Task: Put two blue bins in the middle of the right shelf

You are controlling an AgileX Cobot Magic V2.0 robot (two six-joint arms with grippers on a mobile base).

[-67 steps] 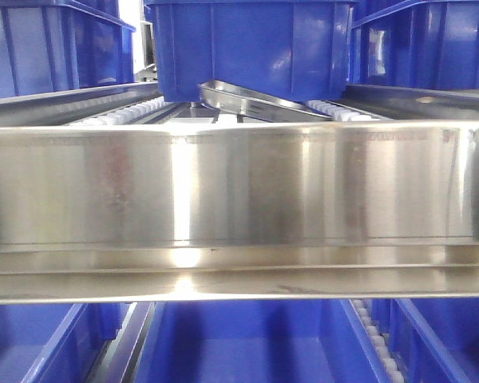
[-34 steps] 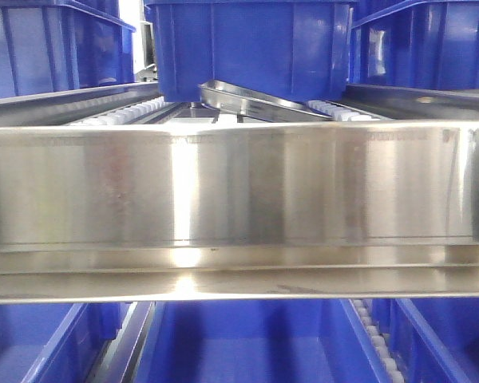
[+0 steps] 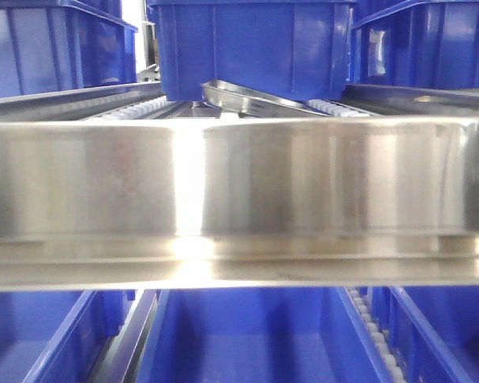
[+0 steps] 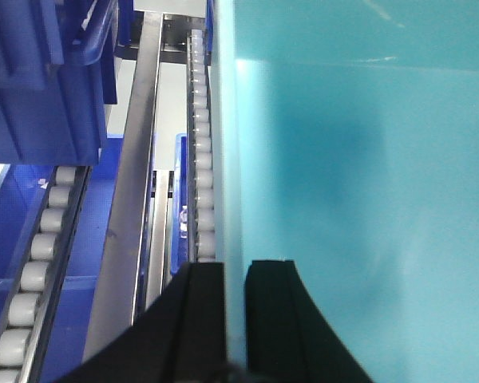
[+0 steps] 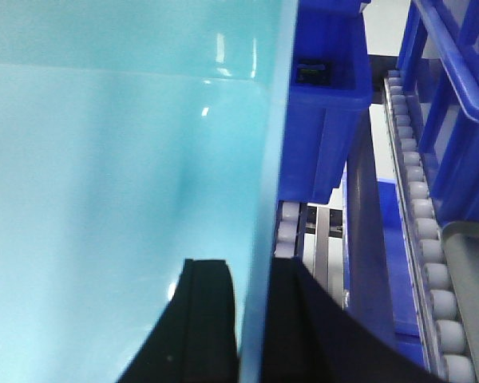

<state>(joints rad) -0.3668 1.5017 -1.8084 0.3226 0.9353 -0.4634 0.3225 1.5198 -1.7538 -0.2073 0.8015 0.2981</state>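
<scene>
Currently the left wrist view has the cyan bin filling the whole right side of the frame, smooth inner wall, with its side wall running up from bottom centre. The left gripper sits at bottom centre, nearly closed: one black finger outside the wall, the other inside, both pressed to it, pinching the wall.

To the left of the bin wall a white roller track runs up the frame, with a steel rail beside it. Dark blue crates sit upper left.

In the right wrist view the cyan bin fills the left side. The right gripper at bottom centre has the same narrow grip, with black fingers on either side of the wall, clamped on it. A small dark blue crate sits just right of the bin, upper centre. A second roller track runs along the right side, with a blue crate rim above it.

So the bin is held between both arms by opposite side walls, over the roller lanes. Cannot tell whether it is one tub or two nested.

The front view is blurry. A wide steel shelf beam crosses mid frame. Above it, a big dark blue crate sits top centre with a slanted steel strip just under it. Another dark blue crate, a lower one, shows bottom centre.
</scene>
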